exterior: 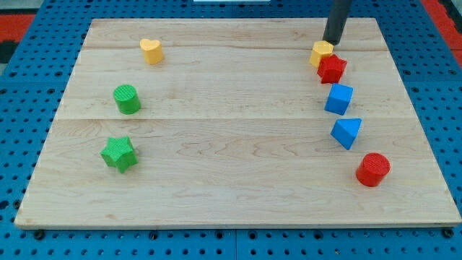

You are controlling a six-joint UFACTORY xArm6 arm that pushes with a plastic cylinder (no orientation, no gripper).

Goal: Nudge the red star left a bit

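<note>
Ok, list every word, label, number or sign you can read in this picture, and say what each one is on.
None: no readable text anywhere in this view.
The wooden board is bare wood grain.
The blocks, such as the red star and the yellow block beside my tip, carry no marks.
The blue pegboard around the board shows only holes.

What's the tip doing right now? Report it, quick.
My tip: no gripper, holding nothing; it sits at the view's top right, just above the yellow block and the red star, apparently touching neither.
</note>
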